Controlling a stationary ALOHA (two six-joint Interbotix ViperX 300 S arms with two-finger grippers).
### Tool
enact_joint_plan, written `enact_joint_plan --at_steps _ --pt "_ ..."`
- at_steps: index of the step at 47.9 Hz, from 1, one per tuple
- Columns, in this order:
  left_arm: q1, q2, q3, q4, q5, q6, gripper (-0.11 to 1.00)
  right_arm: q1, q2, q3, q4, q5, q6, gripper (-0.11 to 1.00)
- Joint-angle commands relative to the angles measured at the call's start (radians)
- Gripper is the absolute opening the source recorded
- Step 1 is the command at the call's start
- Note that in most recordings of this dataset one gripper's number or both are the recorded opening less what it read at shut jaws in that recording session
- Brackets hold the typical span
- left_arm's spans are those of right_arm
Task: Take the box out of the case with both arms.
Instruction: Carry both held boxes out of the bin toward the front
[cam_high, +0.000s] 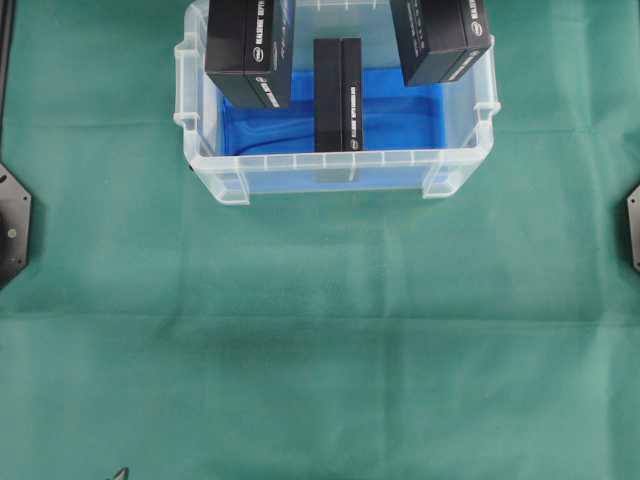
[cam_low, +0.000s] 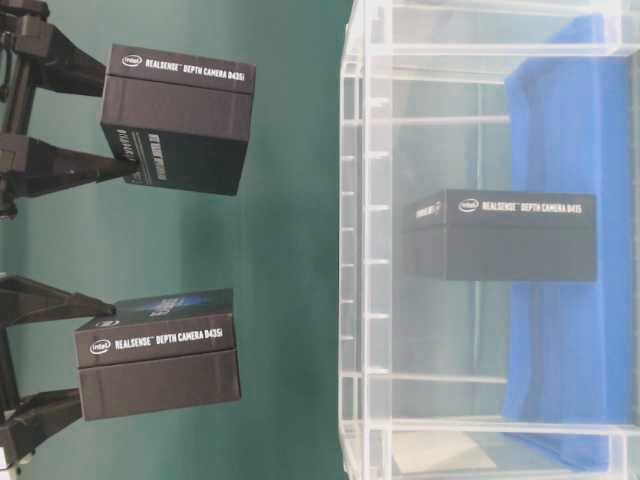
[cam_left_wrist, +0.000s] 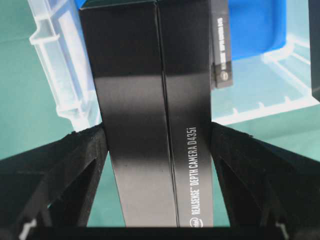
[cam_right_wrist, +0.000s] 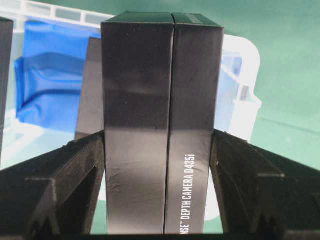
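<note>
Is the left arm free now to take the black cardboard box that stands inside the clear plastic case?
Probably not: the left pincer already grips another black box. The box in the case is uncovered from above.

We are seeing matte black, wedge-shaped gripper fingers (cam_left_wrist: 75, 170) with rough foam-like edges, tapering to points, at both lower frame corners.

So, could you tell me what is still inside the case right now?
One black box stands on the blue sheet in the case. The two held boxes do not hide it from above.
</note>
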Motion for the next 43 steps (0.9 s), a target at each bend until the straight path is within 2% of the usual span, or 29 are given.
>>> enact_joint_plan --at_steps 1,17,27,43 --pt "0.003 -0.021 -0.026 0.003 -0.003 0.002 0.63 0.002 -0.038 -0.031 -0.005 0.000 0.000 0.65" --pt "0.002 -0.021 -0.026 0.005 -0.003 0.002 0.63 0.000 -0.038 -0.031 -0.003 0.000 0.002 0.65" --pt "0.000 -0.023 -0.026 0.003 -0.003 0.003 0.63 0.005 -0.038 -0.031 0.005 0.040 0.008 0.65" --pt "-0.072 -0.028 -0.023 -0.002 0.046 -0.038 0.63 0.077 -0.038 -0.031 0.014 0.063 0.057 0.65"
